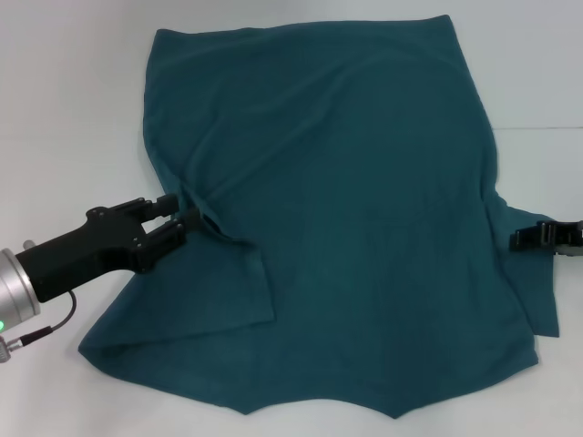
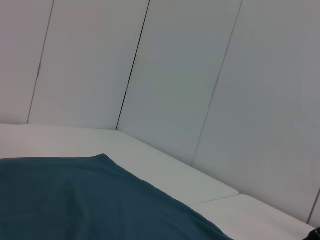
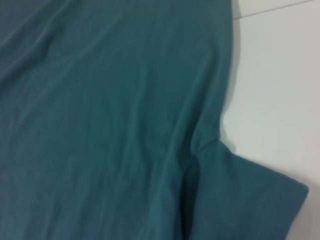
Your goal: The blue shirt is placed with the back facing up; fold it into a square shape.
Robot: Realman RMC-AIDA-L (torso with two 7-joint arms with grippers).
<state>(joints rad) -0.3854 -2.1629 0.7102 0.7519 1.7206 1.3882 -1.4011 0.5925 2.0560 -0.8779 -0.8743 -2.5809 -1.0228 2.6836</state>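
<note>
At the blue shirt's (image 1: 346, 209) left armpit, the left gripper (image 1: 182, 218) pinches cloth. A shallow hold might slip. Right gripper (image 1: 537, 238), beside its right sleeve: cannot tell.

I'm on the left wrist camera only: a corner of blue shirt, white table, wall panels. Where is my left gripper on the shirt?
Observer: In the head view, the left gripper is at the left edge of the blue shirt, where the left sleeve meets the body.
Operator: And the other arm?
Observer: The right gripper is at the opposite edge, beside the right sleeve.
Operator: Any fold made so far?
Observer: None. The shirt lies spread on the table, sleeves on the robot's side and the straight hem on the far side.
</note>
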